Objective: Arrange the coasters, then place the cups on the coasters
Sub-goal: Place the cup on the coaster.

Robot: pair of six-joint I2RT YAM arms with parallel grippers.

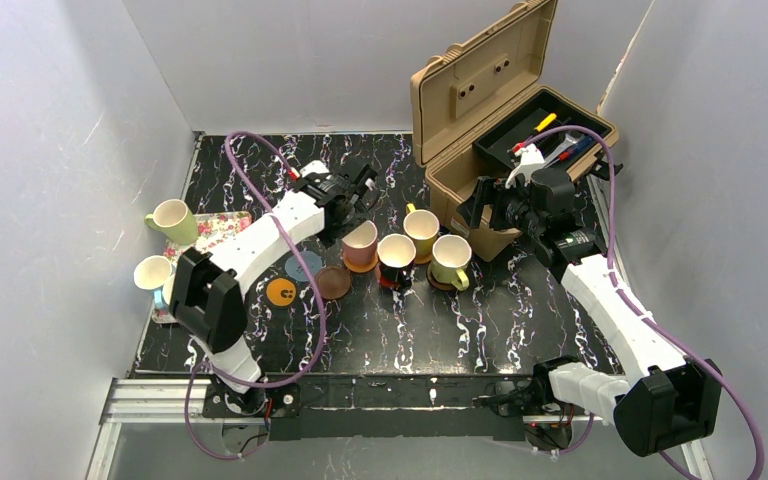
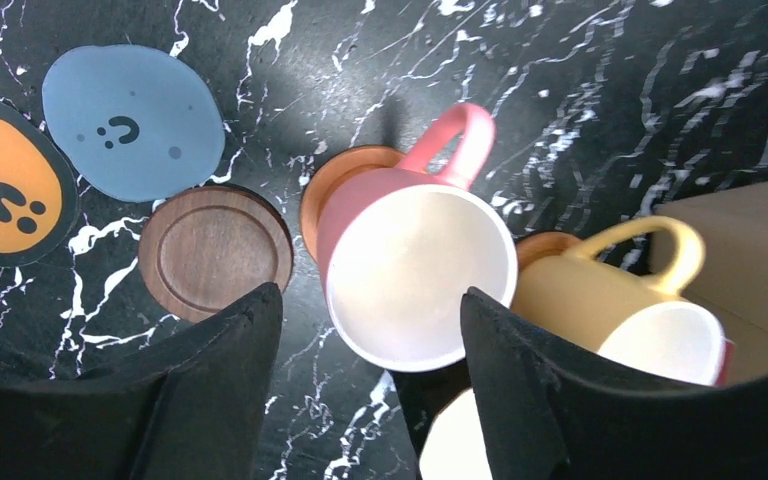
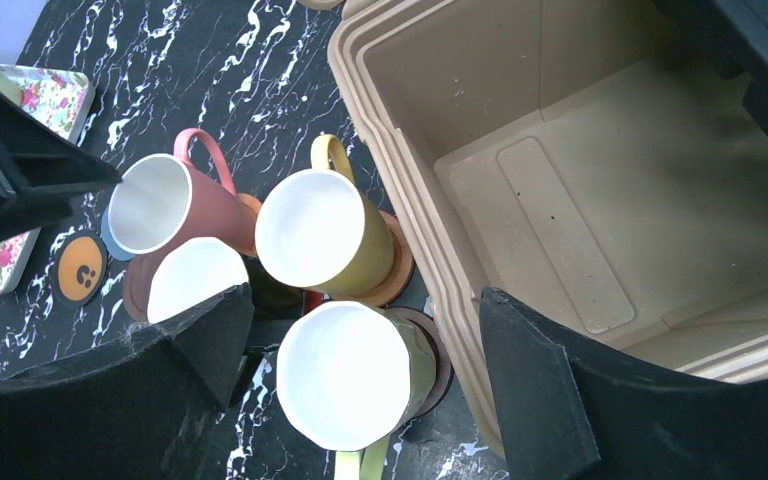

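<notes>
The left gripper (image 2: pixel 370 300) is hanging, jaws apart, either side of the pink mug (image 2: pixel 420 270) sitting on an orange-brown coaster (image 2: pixel 325 190); the right gripper (image 3: pixel 365 300) is gaping over the edge of the tan toolbox.

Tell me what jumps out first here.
Four cups cluster mid-table on coasters, the pink cup between the jaws of the open left claw. An open tan toolbox fills the back right corner; three more cups stand at the floral tray on the left.
</notes>
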